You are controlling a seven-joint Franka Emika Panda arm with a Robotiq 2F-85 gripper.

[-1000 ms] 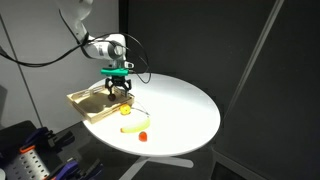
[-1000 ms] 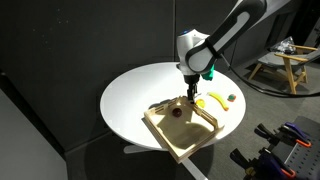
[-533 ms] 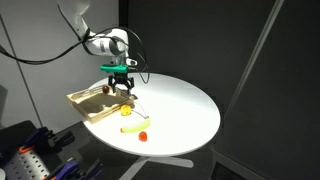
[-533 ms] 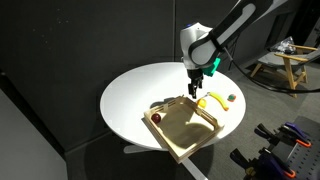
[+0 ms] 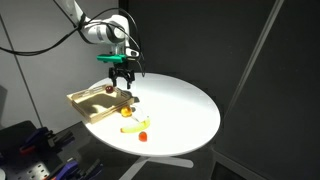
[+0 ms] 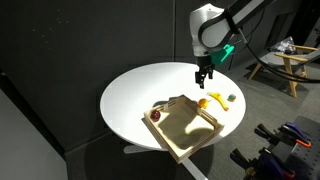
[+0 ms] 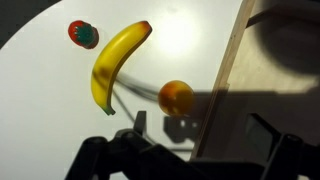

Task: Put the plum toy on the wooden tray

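The plum toy (image 6: 155, 115) is a tiny dark maroon ball. It lies inside the wooden tray (image 6: 190, 137) near one corner, and also shows in an exterior view (image 5: 108, 88). The tray (image 5: 88, 104) is pale wood with low rims, at the edge of the round white table. My gripper (image 6: 203, 72) hangs open and empty well above the tray's rim, apart from the plum; it also shows in an exterior view (image 5: 122, 76). In the wrist view the gripper (image 7: 200, 135) is open over the tray's edge (image 7: 232, 70). The plum is out of the wrist view.
A yellow banana (image 7: 115, 62), a small orange ball (image 7: 176, 96) and a red-orange fruit with a green top (image 7: 83, 33) lie on the white table (image 6: 150, 85) beside the tray. The banana (image 5: 135, 124) sits near the table's edge. Dark curtains stand behind.
The gripper rose up and away from the tray. The plum rolled to a corner of the tray and rests there.
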